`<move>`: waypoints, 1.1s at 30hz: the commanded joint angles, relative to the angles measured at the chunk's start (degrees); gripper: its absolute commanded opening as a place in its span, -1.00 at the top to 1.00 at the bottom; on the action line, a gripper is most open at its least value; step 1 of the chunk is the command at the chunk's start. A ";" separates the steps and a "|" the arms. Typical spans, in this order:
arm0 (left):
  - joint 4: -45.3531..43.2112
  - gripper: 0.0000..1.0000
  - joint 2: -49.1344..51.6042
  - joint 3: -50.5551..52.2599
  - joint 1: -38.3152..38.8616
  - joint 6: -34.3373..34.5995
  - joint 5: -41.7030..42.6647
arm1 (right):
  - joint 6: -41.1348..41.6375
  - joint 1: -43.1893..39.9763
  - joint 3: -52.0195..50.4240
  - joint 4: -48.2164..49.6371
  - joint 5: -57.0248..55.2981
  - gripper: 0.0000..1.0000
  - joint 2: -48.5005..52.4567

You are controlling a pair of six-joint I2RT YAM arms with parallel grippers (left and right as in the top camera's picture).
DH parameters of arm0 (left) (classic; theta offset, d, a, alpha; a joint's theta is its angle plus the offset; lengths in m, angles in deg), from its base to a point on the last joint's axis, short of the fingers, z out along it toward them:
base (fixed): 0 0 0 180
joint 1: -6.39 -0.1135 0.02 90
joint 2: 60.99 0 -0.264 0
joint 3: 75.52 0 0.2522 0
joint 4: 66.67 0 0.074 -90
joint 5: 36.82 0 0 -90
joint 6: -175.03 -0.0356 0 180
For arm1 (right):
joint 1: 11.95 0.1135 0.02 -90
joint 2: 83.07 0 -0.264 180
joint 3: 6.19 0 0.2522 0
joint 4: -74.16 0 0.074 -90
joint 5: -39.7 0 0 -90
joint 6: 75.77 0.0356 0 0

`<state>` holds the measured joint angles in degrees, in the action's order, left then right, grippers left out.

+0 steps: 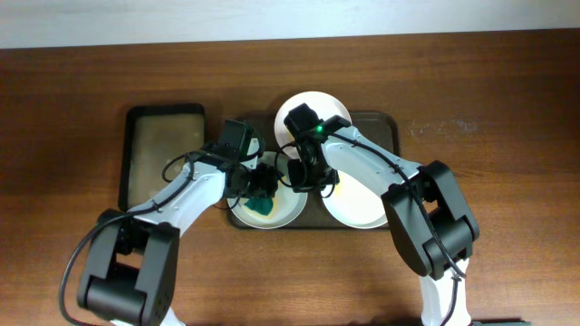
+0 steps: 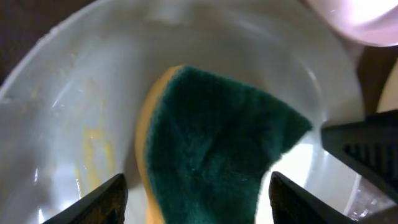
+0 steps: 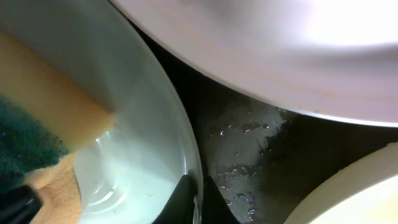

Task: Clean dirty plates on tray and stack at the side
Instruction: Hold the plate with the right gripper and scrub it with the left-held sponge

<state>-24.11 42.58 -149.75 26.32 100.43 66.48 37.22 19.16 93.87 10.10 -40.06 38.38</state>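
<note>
Three white plates lie on the dark tray: one at the back, one front right, one front left. The front-left plate shows yellowish smears and holds a green-and-yellow sponge. My left gripper hangs over that plate, jaws open, with the sponge between them and a narrow gap on each side. My right gripper is shut on the right rim of this same plate; the sponge lies inside it. In the overhead view both grippers meet above the front-left plate.
A smaller black tray sits left of the big tray. The wet tray floor shows between the plates, with the back plate and front-right plate close by. Bare wooden table surrounds everything.
</note>
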 commanded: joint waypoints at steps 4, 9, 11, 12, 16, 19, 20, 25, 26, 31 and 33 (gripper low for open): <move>-0.87 -0.07 1.86 0.55 0.68 -0.98 0.94 | -1.09 0.74 -1.40 -0.24 -1.66 0.92 1.73; -0.94 1.00 1.86 0.55 0.70 -0.94 -2.95 | -1.09 0.74 -1.40 -0.24 -1.84 0.92 1.73; -0.72 1.00 1.86 0.55 0.72 -0.94 -7.02 | -1.09 0.74 -1.40 -0.24 -1.86 0.92 1.73; -0.68 1.00 1.86 0.55 0.72 -0.96 -9.49 | -1.11 0.74 -1.40 -0.24 -1.86 0.92 1.73; -0.96 1.00 1.86 0.55 0.70 -0.94 -22.05 | -1.11 0.74 -1.40 -0.24 -1.86 0.92 1.73; -1.46 1.00 1.84 0.42 0.70 -0.94 -31.30 | -1.14 0.74 -1.40 -0.24 -1.88 0.92 1.73; -1.55 1.00 1.84 0.17 0.70 -0.94 -33.66 | -1.14 0.74 -1.40 -0.24 -1.90 0.92 1.73; -1.29 1.00 -0.50 -2.34 0.72 -0.15 -36.44 | -1.14 0.74 -1.40 -0.24 -2.36 0.91 1.73; -1.20 1.00 -1.73 -2.78 0.72 1.55 -35.60 | -1.14 0.74 -1.40 -0.24 -2.36 0.92 1.73; -3.06 1.00 -6.16 -3.02 0.72 3.41 -17.11 | -1.11 0.74 -1.40 -0.20 -2.36 0.92 1.73; -3.80 1.00 -6.03 -2.99 0.72 3.43 -10.36 | -1.11 0.74 -1.40 -0.17 -2.34 0.91 1.73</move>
<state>-26.56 39.21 -151.06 27.52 102.41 43.55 37.37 19.49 93.91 10.97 -39.64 38.38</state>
